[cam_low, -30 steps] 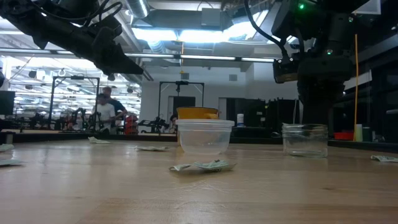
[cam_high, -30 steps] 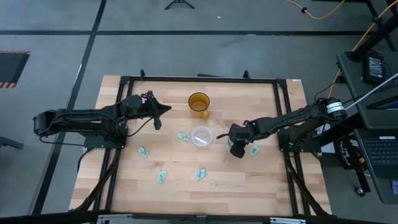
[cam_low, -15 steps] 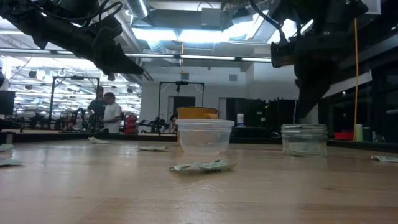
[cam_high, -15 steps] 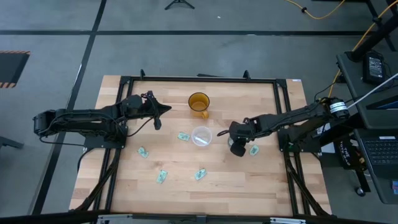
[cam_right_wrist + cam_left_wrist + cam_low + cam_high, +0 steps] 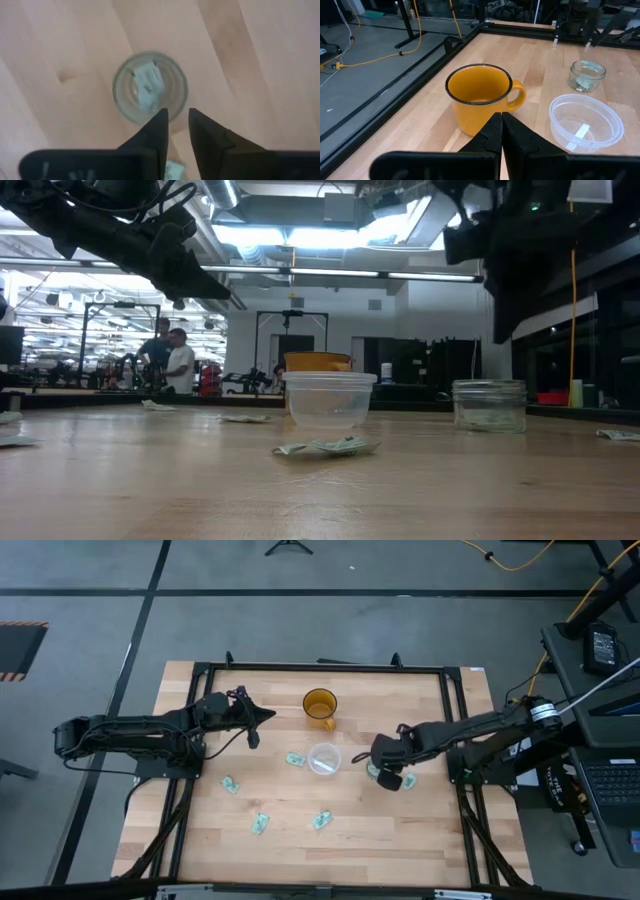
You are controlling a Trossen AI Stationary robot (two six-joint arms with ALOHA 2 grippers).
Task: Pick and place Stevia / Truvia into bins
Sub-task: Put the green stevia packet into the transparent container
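Observation:
Several pale green Stevia packets lie loose on the wood (image 5: 295, 759) (image 5: 230, 784) (image 5: 261, 824) (image 5: 322, 821). One more packet (image 5: 149, 89) lies inside the small glass jar bin (image 5: 150, 95), which also shows in the low view (image 5: 490, 405). The clear plastic cup bin (image 5: 324, 758) holds a packet (image 5: 580, 131). My right gripper (image 5: 176, 130) hangs above the jar's near side, its fingers a narrow gap apart with nothing between them. The left gripper (image 5: 501, 131) is shut and empty, held above the table facing the mug.
An amber handled mug (image 5: 320, 705) stands behind the clear cup. A black frame (image 5: 320, 667) runs along the table's edges. Another packet (image 5: 172, 172) lies beside the jar under my right fingers. People stand in the room far beyond the table (image 5: 178, 360).
My right gripper has lifted, and its fingers have narrowed. The left arm has not moved.

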